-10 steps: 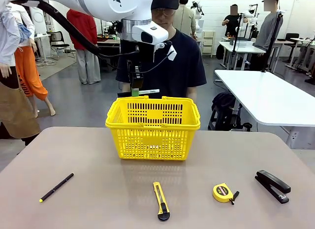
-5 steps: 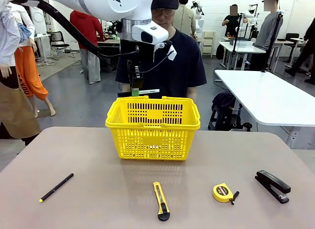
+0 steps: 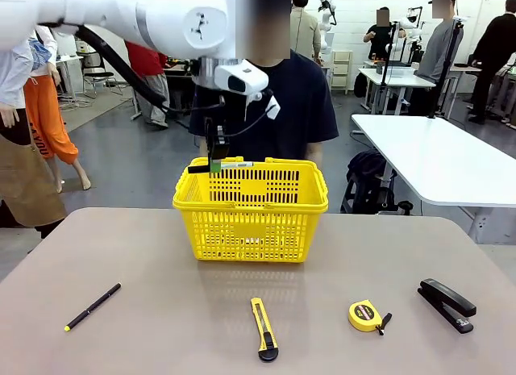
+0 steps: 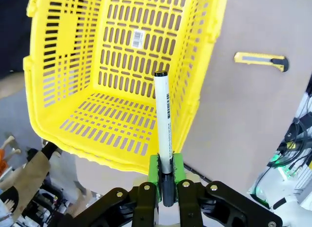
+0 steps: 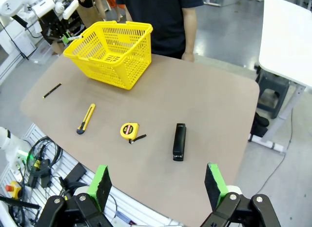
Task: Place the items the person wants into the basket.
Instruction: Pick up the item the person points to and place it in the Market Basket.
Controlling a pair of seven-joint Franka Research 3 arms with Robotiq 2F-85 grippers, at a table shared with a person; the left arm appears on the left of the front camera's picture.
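Observation:
My left gripper (image 3: 215,165) hangs over the far left rim of the yellow basket (image 3: 250,230), shut on the marker (image 3: 238,164), which lies level above the rim. In the left wrist view the marker (image 4: 163,119) sticks out from the green pads (image 4: 154,169) over the basket's bare inside (image 4: 112,122). The round yellow tape measure (image 3: 367,315) and the black stapler (image 3: 446,305) lie on the near right of the table. My right gripper (image 5: 158,183) stands open, high above the table edge, with the stapler (image 5: 180,141) and tape measure (image 5: 129,131) below it. The person (image 3: 298,101) stands behind the basket.
A yellow-and-black utility knife (image 3: 263,328) lies near the front middle and a thin black pen (image 3: 93,306) at the near left. A white table (image 3: 435,157) stands at the right behind mine. Other people stand farther back.
My left gripper has come down and a little left with the marker, from above the basket to the level of its far rim. The things on the table have not moved.

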